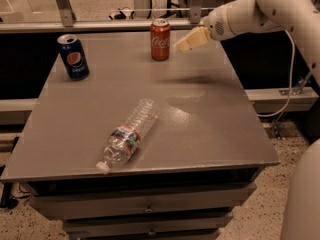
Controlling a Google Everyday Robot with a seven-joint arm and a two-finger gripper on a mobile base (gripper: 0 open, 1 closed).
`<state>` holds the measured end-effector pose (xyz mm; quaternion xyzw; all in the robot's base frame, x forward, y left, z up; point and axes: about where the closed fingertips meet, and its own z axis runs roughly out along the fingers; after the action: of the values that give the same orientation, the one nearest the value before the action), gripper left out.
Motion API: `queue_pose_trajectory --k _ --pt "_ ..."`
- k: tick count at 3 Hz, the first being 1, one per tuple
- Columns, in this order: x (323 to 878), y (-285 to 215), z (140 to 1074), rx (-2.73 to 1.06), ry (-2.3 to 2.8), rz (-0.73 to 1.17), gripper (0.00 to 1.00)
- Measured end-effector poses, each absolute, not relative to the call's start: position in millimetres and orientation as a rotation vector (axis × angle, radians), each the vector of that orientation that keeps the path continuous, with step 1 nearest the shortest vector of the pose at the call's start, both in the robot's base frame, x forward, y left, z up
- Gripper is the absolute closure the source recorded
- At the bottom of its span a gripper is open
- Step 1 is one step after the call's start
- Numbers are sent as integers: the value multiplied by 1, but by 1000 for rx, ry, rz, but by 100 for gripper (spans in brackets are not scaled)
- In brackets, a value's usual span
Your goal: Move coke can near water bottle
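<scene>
The red coke can [160,39] stands upright at the back middle of the grey table [210,129]. The water bottle [127,135] lies on its side near the front, white cap toward the front left edge. My gripper [183,45] hangs above the table's back right part, just right of the coke can and a short gap away from it. It comes in from the white arm at the upper right.
A blue Pepsi can [73,57] stands upright at the back left of the table. Metal rails and cables run behind the table. Drawers sit under the tabletop. A white cable hangs at the right side.
</scene>
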<state>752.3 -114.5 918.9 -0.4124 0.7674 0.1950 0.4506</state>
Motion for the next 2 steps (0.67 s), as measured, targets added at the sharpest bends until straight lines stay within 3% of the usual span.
queue_pose_trajectory --k 2 --pt "803 -63 895 -961 1864 529 0"
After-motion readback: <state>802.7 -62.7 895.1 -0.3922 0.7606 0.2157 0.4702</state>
